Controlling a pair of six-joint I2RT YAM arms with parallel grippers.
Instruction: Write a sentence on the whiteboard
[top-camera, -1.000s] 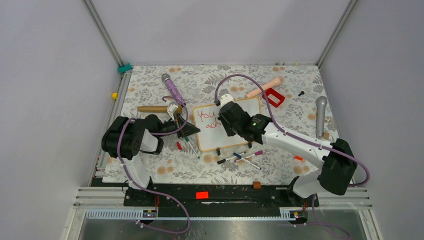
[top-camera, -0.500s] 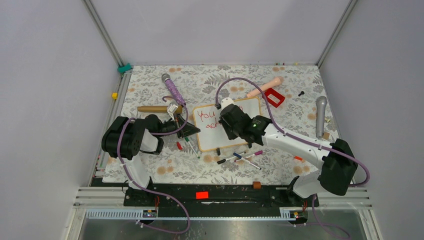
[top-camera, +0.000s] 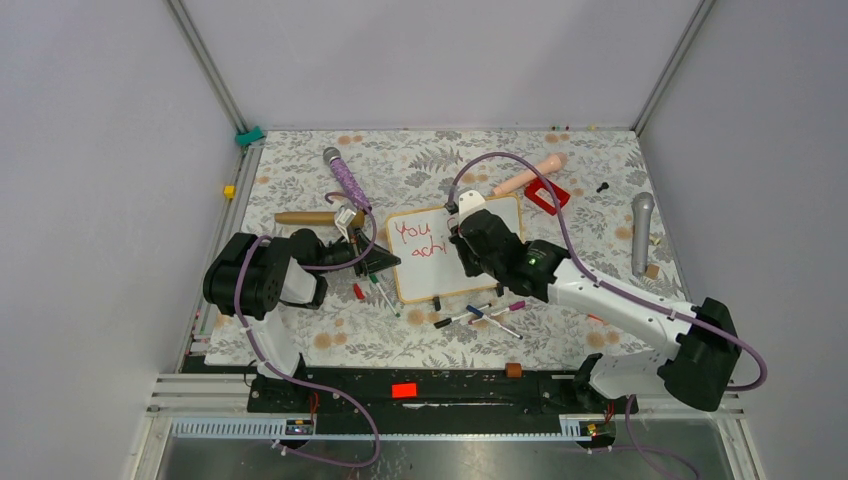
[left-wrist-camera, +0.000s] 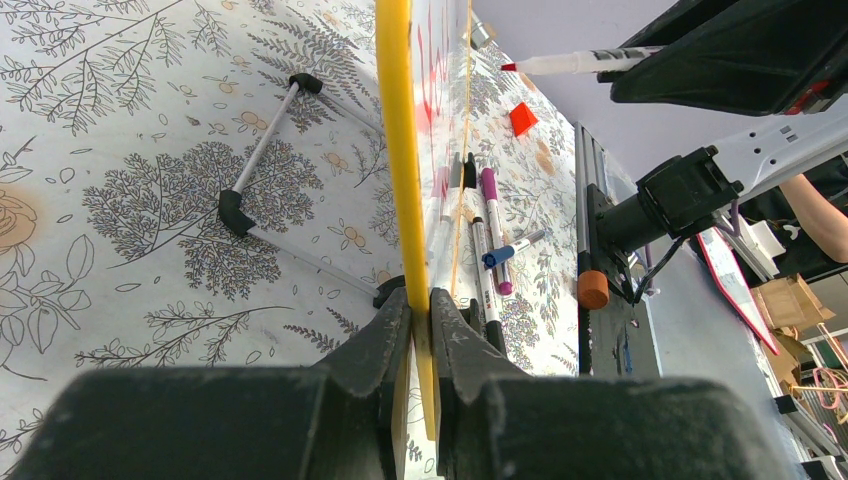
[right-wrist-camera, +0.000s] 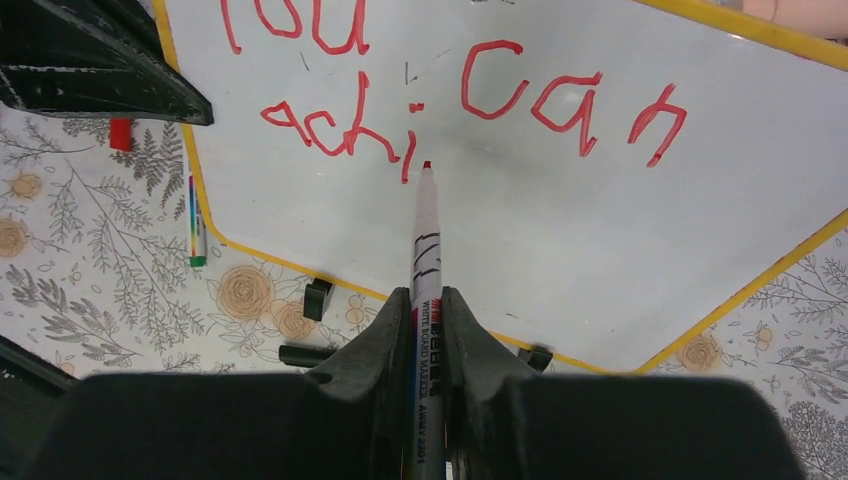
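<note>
Sentence (right-wrist-camera: 566, 101): red, reads "You can" over "achi". It is on the whiteboard (top-camera: 441, 276), mid-table on the floral cloth (top-camera: 300, 180). Right gripper (right-wrist-camera: 427, 310) is clamped on a red marker (right-wrist-camera: 425, 250), its tip just right of the last "i". Left gripper (left-wrist-camera: 420, 312) is pinched onto the board's yellow frame at its left edge. Loose markers (top-camera: 490, 312) lie just beside the near edge.

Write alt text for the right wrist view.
The right gripper holds a red-tipped marker, its tip beside the final "i" of the red writing on the whiteboard. The writing reads "can" after a cut-off word, then "achi" below. Floral cloth shows beyond the board's yellow frame.
</note>
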